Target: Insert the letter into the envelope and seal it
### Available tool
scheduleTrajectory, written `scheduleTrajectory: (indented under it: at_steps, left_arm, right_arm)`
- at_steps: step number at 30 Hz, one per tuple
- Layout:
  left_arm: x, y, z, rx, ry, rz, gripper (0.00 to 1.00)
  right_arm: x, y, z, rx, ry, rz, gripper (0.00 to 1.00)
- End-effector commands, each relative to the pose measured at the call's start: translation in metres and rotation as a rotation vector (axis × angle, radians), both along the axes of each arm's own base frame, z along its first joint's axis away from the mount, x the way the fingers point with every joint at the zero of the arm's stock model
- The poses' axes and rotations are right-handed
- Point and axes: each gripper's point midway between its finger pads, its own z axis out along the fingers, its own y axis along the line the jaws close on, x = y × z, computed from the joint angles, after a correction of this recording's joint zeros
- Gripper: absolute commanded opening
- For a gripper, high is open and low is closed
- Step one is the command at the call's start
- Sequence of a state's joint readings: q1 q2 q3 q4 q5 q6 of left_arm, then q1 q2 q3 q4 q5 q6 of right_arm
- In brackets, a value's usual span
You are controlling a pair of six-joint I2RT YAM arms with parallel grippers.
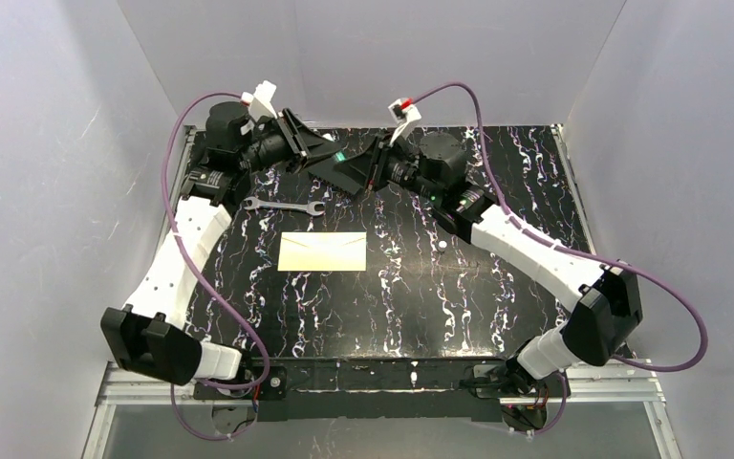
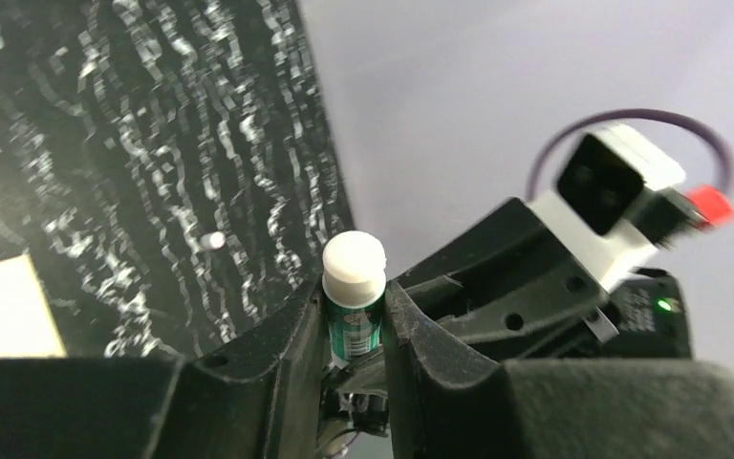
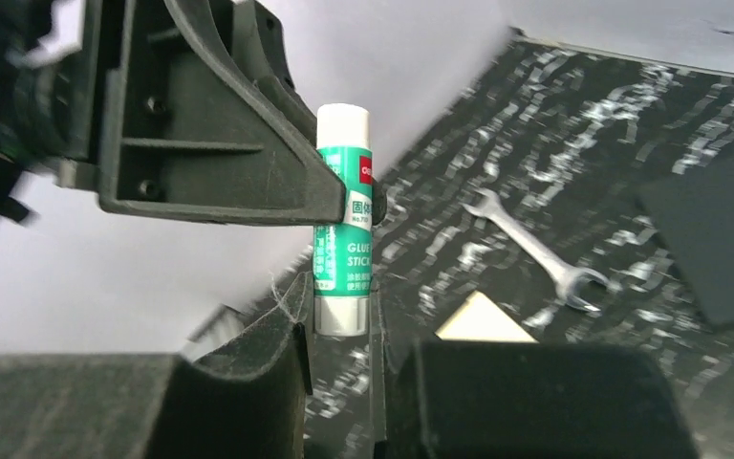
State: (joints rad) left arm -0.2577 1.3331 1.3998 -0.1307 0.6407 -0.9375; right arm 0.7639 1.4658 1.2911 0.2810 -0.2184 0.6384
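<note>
- At the far middle of the table [image 1: 497,316], the two arms meet nose to nose, with a glue stick [image 3: 342,239] between them.
- Left gripper [image 2: 356,325]: narrow and clamped on the glue stick. In its own wrist view both fingers press the green label just below the white cap, which stands clear above the fingertips.
- Right gripper [image 3: 341,311]: narrow, with its fingers set close either side of the stick's lower end. One side shows a thin dark slit, so I cannot tell whether it actually grips.
- In the right wrist view, one finger of the left gripper crosses the front of the stick at mid-height.
- Envelope [image 1: 323,251]: lies flat at the centre of the table, long side across. Its triangular flap is folded down against the body. It is well apart from both grippers and nothing touches it.
- Wrench [image 1: 285,206]: lies flat on the table just beyond the envelope, toward the left arm.
- Black square [image 3: 717,239]: a flat dark patch on the table, seen at the right edge of the right wrist view, near the wrench.
</note>
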Motion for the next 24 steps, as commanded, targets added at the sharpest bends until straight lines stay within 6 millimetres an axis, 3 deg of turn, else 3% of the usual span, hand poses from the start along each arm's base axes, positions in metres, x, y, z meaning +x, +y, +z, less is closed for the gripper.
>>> scheduleTrajectory:
  at_steps: [1, 5, 11, 15, 22, 24]
  left_arm:
    - [-0.003, 0.010, -0.050, 0.161, 0.191, 0.021, 0.00]
    - [0.003, 0.006, -0.066, 0.158, 0.225, 0.005, 0.00]
    - [0.002, -0.005, -0.046, 0.084, 0.112, -0.064, 0.01]
    - [-0.004, -0.009, -0.044, 0.025, 0.070, -0.090, 0.27]
    - [-0.011, -0.012, -0.039, -0.033, 0.019, -0.113, 0.31]
    - [-0.013, -0.012, -0.036, -0.036, 0.008, -0.116, 0.28]
  right_arm:
    - [0.030, -0.012, -0.050, -0.345, -0.143, -0.096, 0.01]
    - [0.038, -0.006, -0.050, -0.392, -0.176, -0.112, 0.01]
    - [0.012, 0.011, -0.013, -0.162, -0.089, -0.008, 0.01]
    - [0.003, 0.014, -0.004, -0.064, -0.046, 0.016, 0.01]
    - [-0.003, 0.009, 0.011, 0.078, 0.014, 0.002, 0.01]
    - [-0.003, 0.010, 0.010, 0.093, 0.036, 0.006, 0.01]
